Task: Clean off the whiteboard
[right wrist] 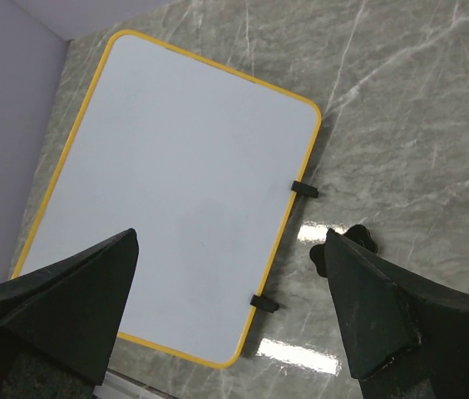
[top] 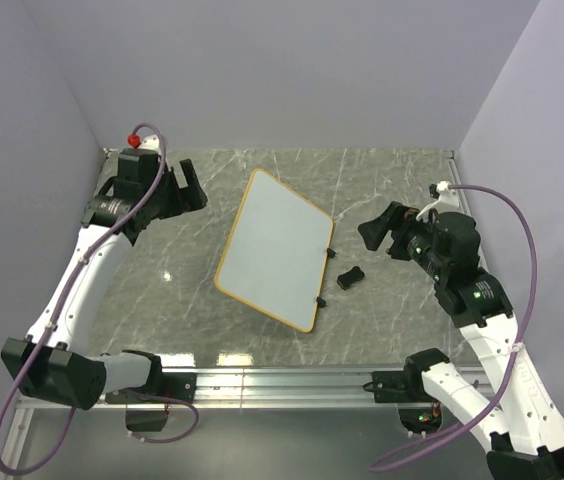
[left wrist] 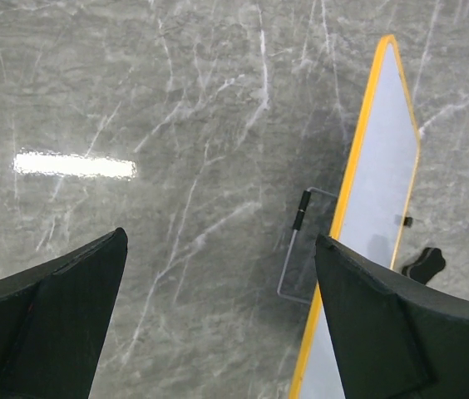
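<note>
The whiteboard [top: 275, 262] lies on the table near the centre of the top view, skewed so that one rounded corner points to the upper left and its long edges lean down toward the lower left. Its orange-yellow frame shows all round and the face reads plain white. Two small black clips [top: 332, 252] sit on its right-hand long edge, and just beyond them, parted from the frame by a narrow strip of marble, lies a small dark eraser [top: 350, 277]. The left gripper [top: 184, 188] hangs in the upper left with jaws spread wide and holding nothing, well apart from the board's left edge, with bare grey table [top: 172, 300] between. The right gripper [top: 388, 236] stands at mid-right, likewise spread wide and empty, near the eraser but apart from it. In the left wrist view a thin wire loop [left wrist: 288, 264] juts from under the board's edge. A metal rail [top: 282, 378] bounds the table along the bottom, with an open strip between it and the board's lowest corner
</note>
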